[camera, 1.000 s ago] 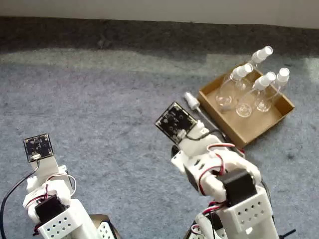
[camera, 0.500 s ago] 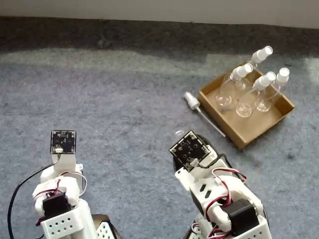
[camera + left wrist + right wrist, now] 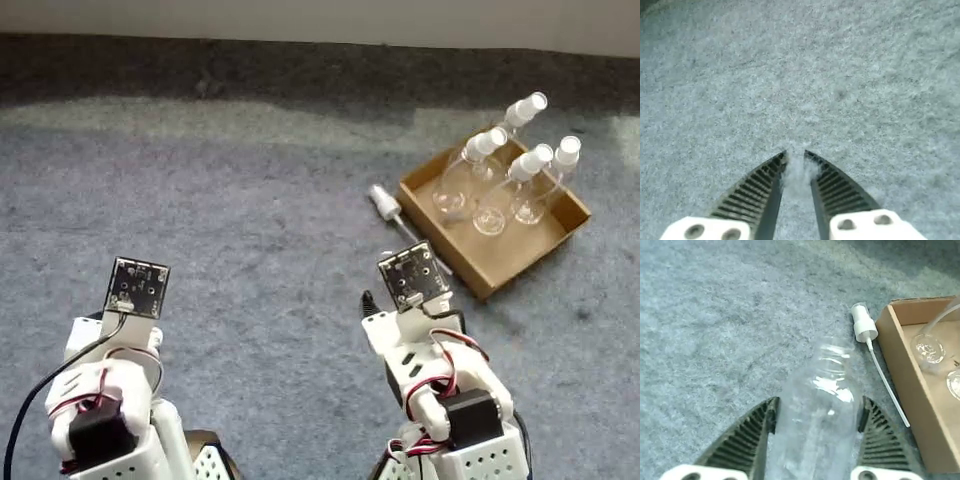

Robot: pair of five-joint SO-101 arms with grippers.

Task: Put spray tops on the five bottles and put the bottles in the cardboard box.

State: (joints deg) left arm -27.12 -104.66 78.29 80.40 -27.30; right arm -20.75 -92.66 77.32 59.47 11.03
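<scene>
While the right pincer (image 3: pixel 819 401) pinches a clear bottle (image 3: pixel 826 382) beside the cardboard box (image 3: pixel 905 390), the left pincer (image 3: pixel 795 153) hangs slightly spread

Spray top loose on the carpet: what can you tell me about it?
The spray top looks like white plastic: a small pump head with a long, thin tube sticking out. It lies flat on the grey carpet, fitted to no bottle, its tube running along the outside wall of the cardboard box; whether they touch is unclear. Nothing grips it. The clear bottle in the right end effector is close by but apart.
</scene>
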